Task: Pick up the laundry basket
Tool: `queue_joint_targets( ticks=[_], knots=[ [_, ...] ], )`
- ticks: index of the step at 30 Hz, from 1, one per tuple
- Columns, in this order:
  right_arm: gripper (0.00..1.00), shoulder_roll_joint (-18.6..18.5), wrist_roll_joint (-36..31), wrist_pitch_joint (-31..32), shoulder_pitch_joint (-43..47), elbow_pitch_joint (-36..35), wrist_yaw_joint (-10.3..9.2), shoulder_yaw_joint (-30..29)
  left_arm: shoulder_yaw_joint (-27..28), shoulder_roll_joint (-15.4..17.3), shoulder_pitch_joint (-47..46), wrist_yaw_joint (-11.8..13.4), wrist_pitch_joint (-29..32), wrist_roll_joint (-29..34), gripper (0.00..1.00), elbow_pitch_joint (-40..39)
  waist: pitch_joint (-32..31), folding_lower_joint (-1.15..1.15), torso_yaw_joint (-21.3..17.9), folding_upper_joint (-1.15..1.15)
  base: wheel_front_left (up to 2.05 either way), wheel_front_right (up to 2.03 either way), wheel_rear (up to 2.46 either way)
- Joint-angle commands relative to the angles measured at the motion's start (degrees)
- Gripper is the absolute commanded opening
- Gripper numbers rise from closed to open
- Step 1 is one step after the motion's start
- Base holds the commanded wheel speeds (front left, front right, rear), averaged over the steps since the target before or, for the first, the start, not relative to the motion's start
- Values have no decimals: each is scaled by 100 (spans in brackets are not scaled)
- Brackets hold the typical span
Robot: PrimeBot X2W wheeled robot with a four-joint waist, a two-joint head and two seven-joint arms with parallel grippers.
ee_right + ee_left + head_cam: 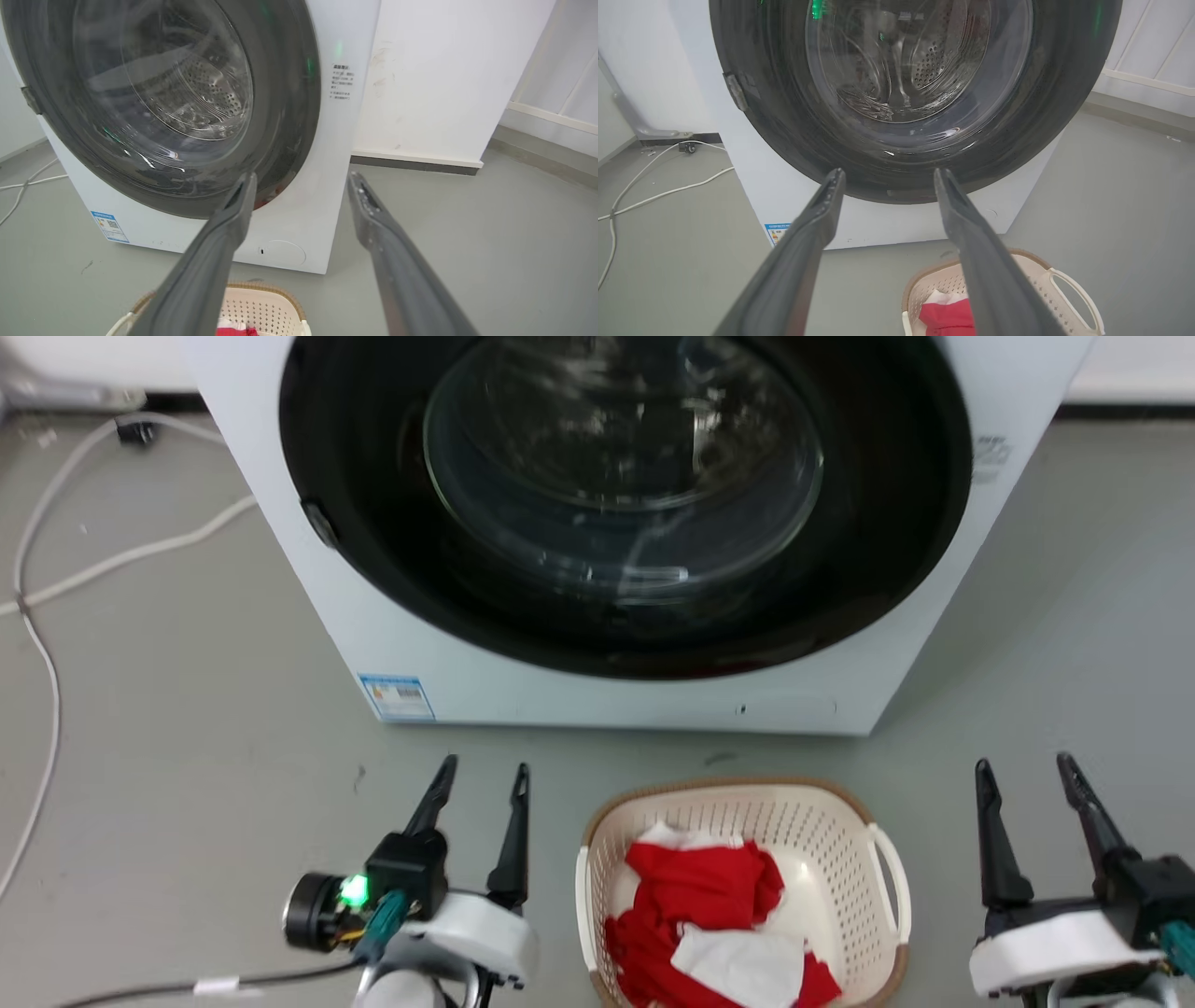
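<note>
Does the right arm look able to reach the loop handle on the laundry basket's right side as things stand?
Probably yes. The right gripper is open and empty beside the cream-white perforated plastic laundry basket. Just grey floor lies between it and that loop handle.

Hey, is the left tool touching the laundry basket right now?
Apart. The head view shows bare floor between the left tool and the laundry basket.

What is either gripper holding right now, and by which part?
Nothing. The left gripper and the right gripper are both open and empty, one on each side of the laundry basket, not touching it.
</note>
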Motion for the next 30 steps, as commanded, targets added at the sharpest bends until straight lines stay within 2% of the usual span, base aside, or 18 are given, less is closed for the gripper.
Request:
queue_joint_targets(
  ticks=[1, 5, 15, 23, 30],
  knots=[
    [100, -10, -135, -13, -205, 139, -2, -82, -71, 9, -213, -75, -13, -63, 100, 206, 392, 0, -43, 0, 0, 0, 0],
    [100, -9, -390, -13, -485, 407, -2, -225, -205, 9, -522, -213, -12, -175, 100, 642, 706, 0, -91, 0, 0, 0, 0],
    [100, -6, -1057, -12, -1263, 1367, -3, -406, -707, 9, -1618, -555, -13, -413, 100, 2563, 1636, 0, -243, 0, 0, 0, 0],
    [100, -7, -1541, -12, -2039, 2538, -3, -526, -1191, 9, -2564, -762, -13, -679, 100, 3815, 2527, 0, -232, 0, 0, 0, 0],
    [100, -7, -2082, -13, -2694, 3482, -3, -733, -1582, 7, -3149, -861, -13, -1064, 100, 4548, 3130, 0, -249, 0, 0, 0, 0]
  ],
)
